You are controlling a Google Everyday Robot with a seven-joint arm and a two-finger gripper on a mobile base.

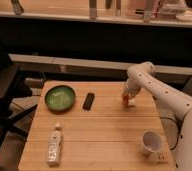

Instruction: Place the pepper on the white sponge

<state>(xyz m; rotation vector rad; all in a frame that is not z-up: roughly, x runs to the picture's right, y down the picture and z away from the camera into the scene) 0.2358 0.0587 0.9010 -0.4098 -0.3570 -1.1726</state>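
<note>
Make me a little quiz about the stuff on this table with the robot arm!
1. True or false: the white cup stands inside the green bowl.
2. Which thing is closest to the gripper? A) the pepper B) the white bottle C) the white cup
3. Fill in: in the picture, the dark flat object lies just right of the green ____.

Key
1. False: the white cup stands near the table's near right corner, far from the green bowl.
2. A: the gripper is low over the table's far right part, right at the pepper, by the white sponge.
3. bowl
</note>
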